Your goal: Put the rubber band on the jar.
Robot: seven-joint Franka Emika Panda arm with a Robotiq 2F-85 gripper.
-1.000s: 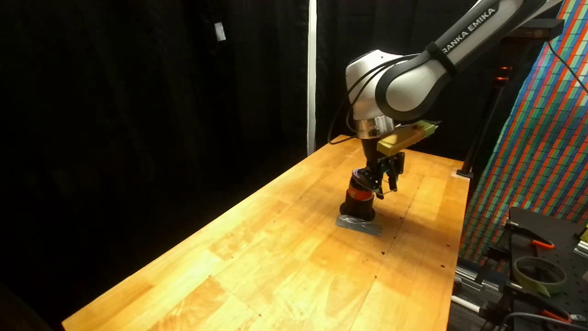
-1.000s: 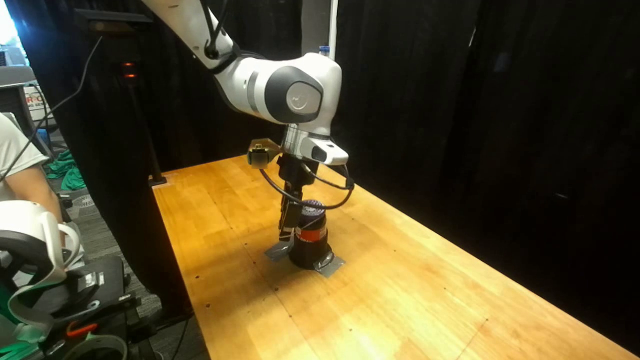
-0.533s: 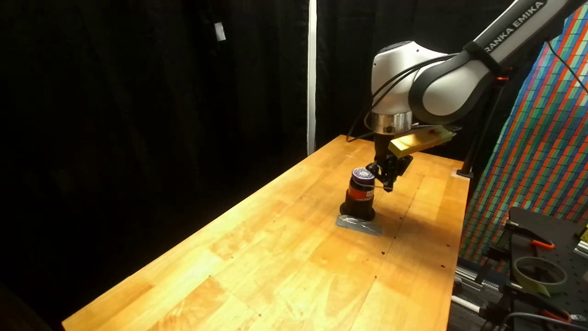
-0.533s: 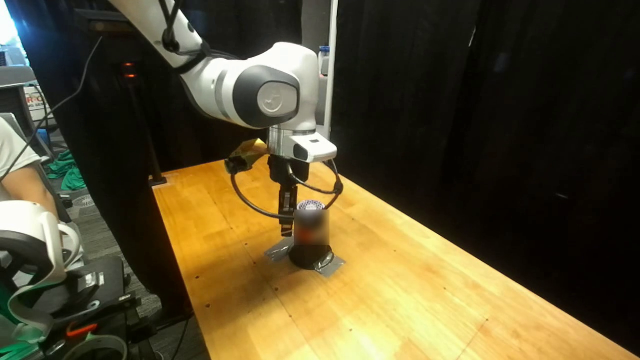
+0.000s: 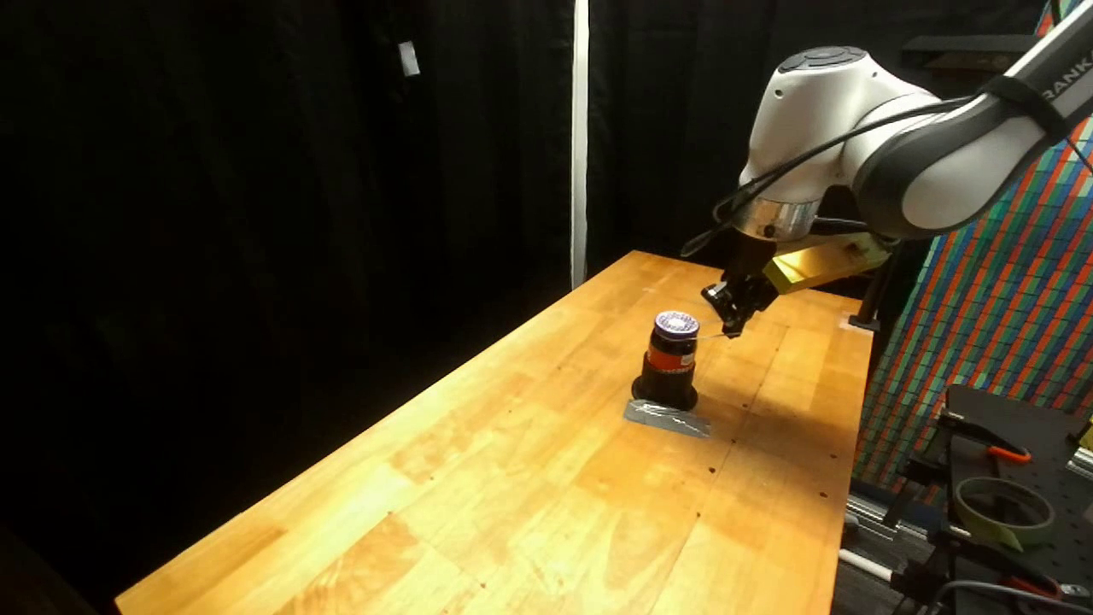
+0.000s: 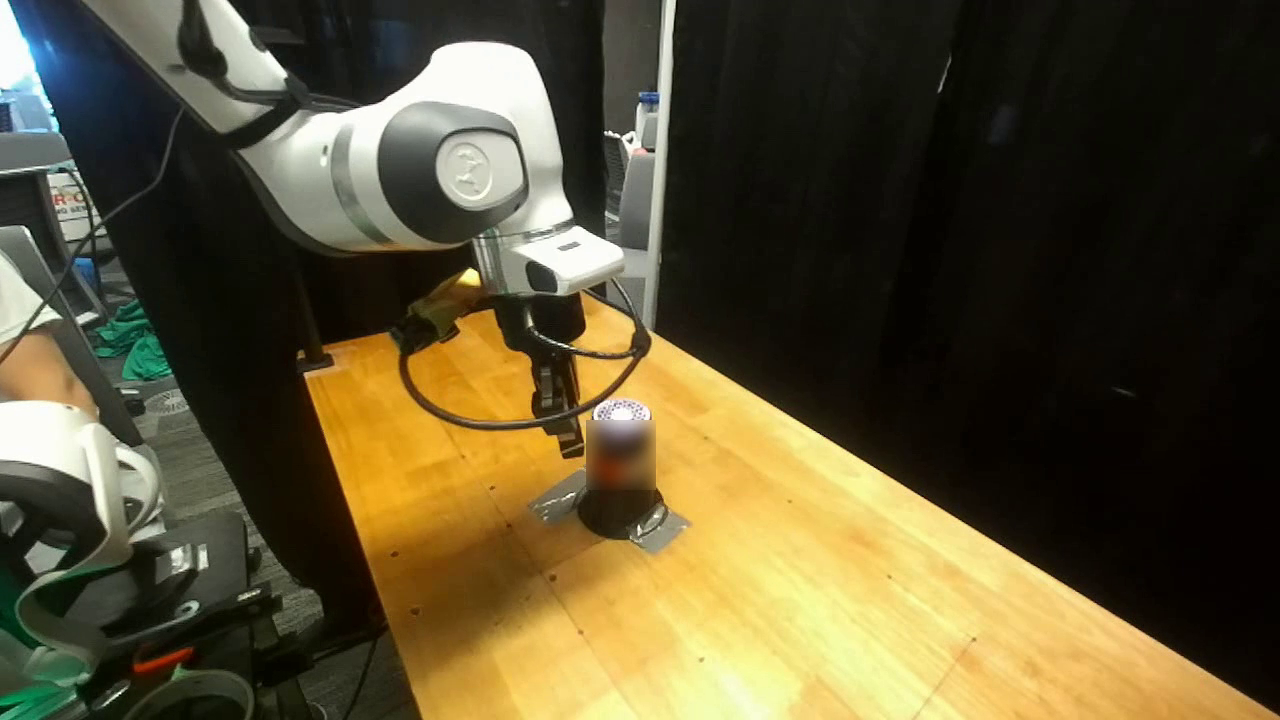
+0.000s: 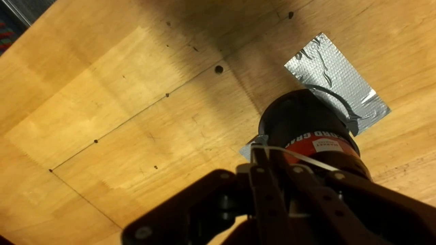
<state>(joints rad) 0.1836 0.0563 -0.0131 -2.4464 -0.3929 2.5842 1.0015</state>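
Note:
The jar point(image 5: 671, 360) stands upright on the table, dark with an orange-red label and a pale patterned top. It also shows in an exterior view point(image 6: 621, 412), its middle blurred, and in the wrist view point(image 7: 311, 149). The pale thin rubber band point(image 5: 716, 335) is stretched from my gripper's fingertips to the jar, just under its top. In the wrist view the band point(image 7: 299, 154) runs round the fingertips and across to the jar. My gripper point(image 5: 733, 329) is beside the jar, apart from it and tilted. Its fingers point(image 7: 268, 152) are almost together. The jar's far side is hidden.
Grey tape point(image 5: 666, 417) lies at the jar's black base point(image 5: 664, 391) on the wooden table point(image 5: 512, 478). A cable point(image 6: 470, 424) loops beside the gripper. A cart with a tape roll point(image 5: 1001, 510) stands beside the table. A person point(image 6: 45, 340) sits at the side.
The arm has backed away from the jar, risen slightly and tilted. The rubber band now spans a wider gap between fingertips and jar and sits higher on the jar. The jar has not moved.

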